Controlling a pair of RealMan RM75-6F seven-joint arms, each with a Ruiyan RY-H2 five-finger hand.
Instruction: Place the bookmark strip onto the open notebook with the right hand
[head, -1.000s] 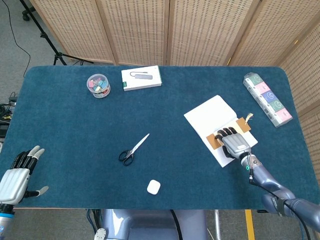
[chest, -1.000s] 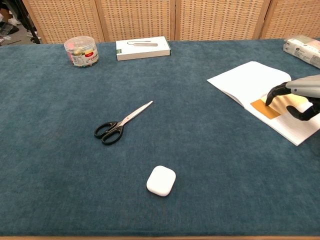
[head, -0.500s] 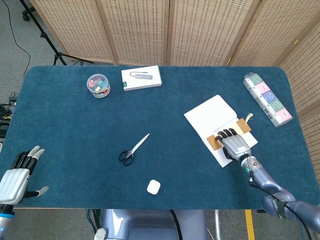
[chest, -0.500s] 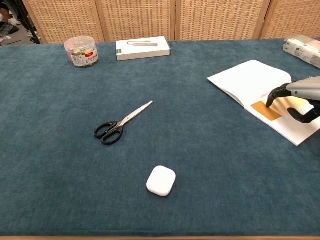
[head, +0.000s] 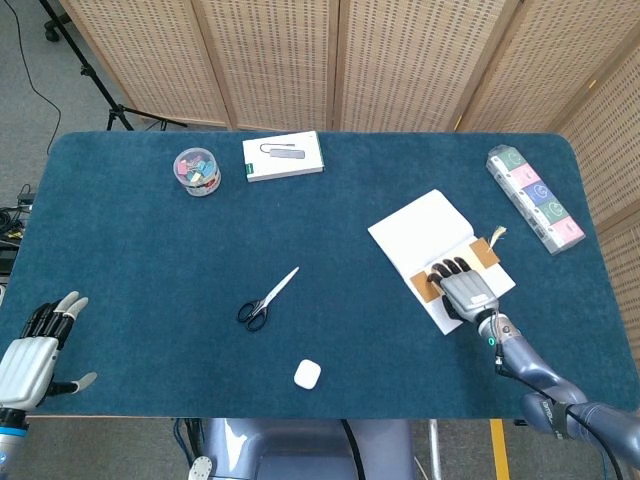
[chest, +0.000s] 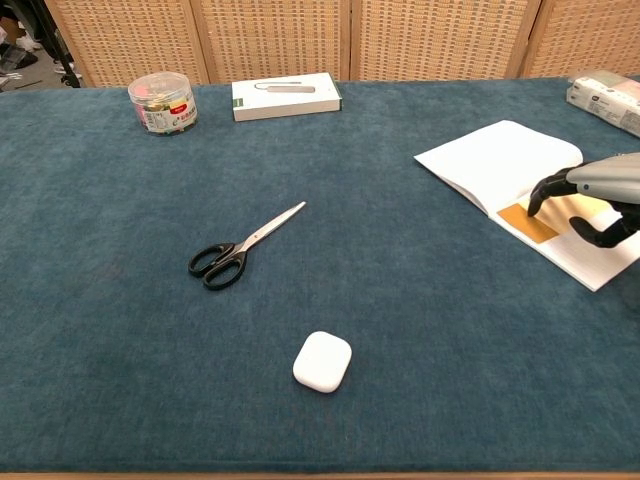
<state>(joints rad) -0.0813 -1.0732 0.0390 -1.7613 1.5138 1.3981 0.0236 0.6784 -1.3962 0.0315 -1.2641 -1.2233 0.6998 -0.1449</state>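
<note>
Here the brown bookmark strip (tasselled) lies across the open notebook, right hand fingertips resting on it.

middle of bookmark strip hidden under right hand, right hand cut off by chest view's 3 o'clock edge, left hand cropped at head view's 7 o'clock corner, grip undeterminable

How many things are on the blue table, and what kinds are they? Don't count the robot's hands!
Notebook: 1
Bookmark strip: 1
Scissors: 1
Small white case: 1
Tub of coloured clips: 1
White flat box: 1
Long pack by the right edge: 1
Total: 7
</note>
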